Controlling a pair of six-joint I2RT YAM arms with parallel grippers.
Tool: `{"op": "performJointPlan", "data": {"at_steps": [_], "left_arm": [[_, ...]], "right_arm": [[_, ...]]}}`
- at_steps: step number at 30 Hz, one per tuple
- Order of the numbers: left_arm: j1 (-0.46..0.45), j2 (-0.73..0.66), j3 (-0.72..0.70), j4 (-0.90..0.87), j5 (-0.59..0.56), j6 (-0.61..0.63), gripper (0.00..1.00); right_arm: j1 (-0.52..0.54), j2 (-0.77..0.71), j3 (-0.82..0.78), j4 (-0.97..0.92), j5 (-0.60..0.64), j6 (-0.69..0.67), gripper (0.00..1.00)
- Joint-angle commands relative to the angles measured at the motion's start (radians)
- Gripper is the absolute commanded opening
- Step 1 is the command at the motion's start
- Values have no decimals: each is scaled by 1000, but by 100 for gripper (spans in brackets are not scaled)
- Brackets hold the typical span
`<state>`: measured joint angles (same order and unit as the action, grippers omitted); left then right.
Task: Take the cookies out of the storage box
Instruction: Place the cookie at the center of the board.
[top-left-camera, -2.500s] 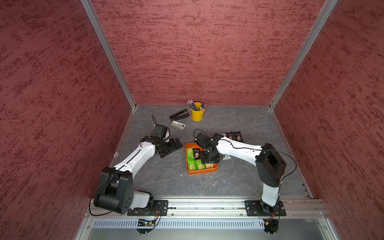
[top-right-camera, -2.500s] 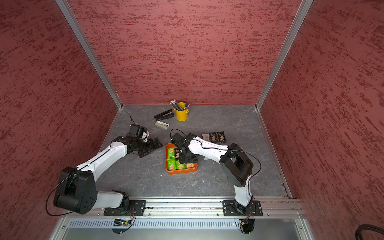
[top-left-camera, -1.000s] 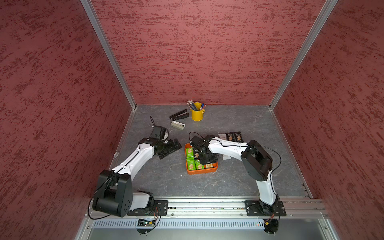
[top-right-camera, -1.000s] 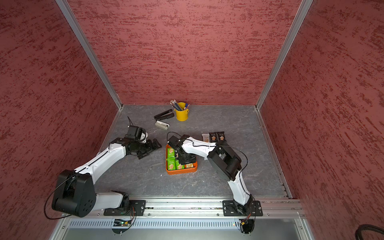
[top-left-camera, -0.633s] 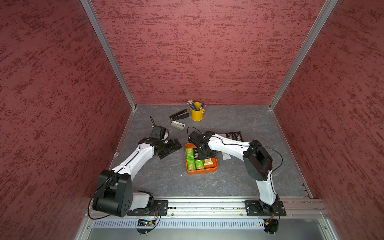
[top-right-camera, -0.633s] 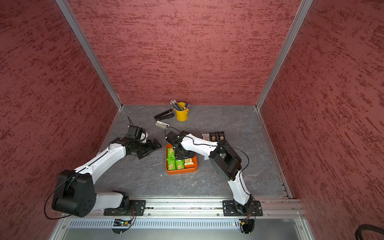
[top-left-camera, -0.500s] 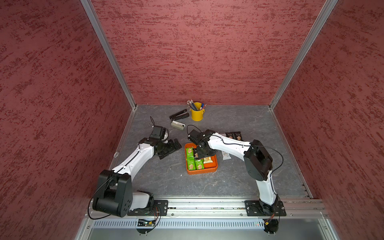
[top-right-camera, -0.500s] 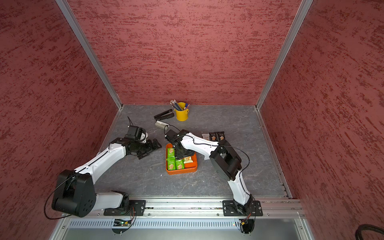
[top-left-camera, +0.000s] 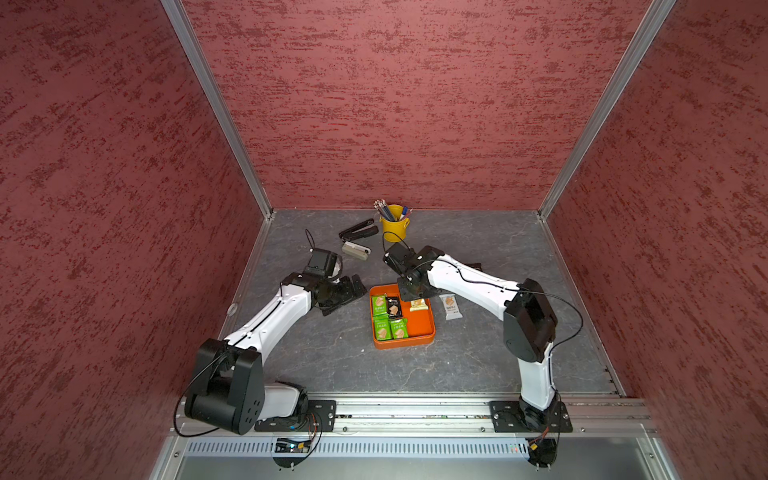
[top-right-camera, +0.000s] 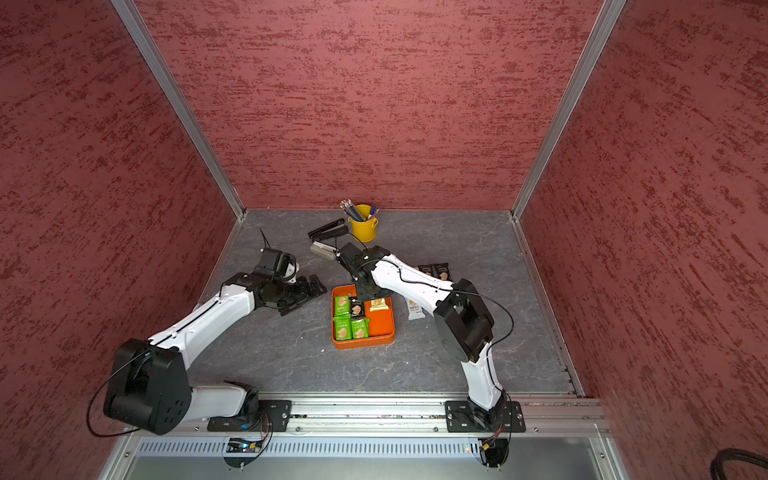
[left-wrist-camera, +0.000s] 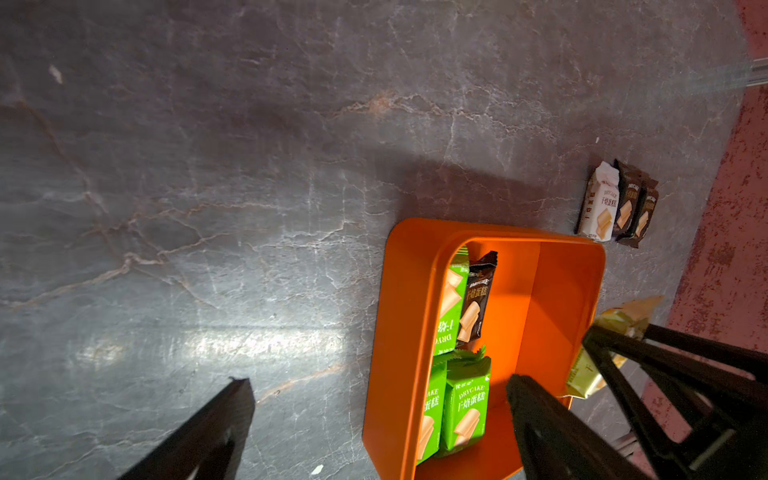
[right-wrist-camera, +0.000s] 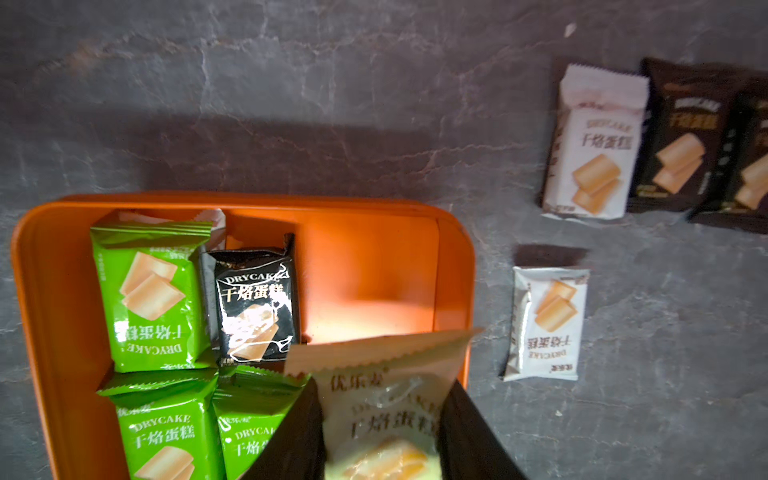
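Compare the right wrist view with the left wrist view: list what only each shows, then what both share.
Only the right wrist view: a lone white packet lying on the table just outside the storage box.
Only the left wrist view: the open left gripper and a strip of red wall.
Both: the orange box, the green packets and a black packet inside it, the pale yellow packet clamped in the right gripper, and a row of three packets, one white and two dark, on the table.
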<state>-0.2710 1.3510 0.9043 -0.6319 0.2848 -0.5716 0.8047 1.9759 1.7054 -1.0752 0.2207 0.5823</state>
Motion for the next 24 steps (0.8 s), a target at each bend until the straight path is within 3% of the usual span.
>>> {"op": "performJointPlan", "data": {"at_steps": [1,13,24], "left_arm": [[-36,32,48,-1,-47,-14,100],[-162,191,185,10,-98,-55,100],[-223,288,295,-6,-139,-97,100]], "right_arm": [[-31,-75,-24,-10,41,-38,42],[-220,-212,-211,33,6,-167,42],[-423,-218,-349,124,-107,-292,41]]}}
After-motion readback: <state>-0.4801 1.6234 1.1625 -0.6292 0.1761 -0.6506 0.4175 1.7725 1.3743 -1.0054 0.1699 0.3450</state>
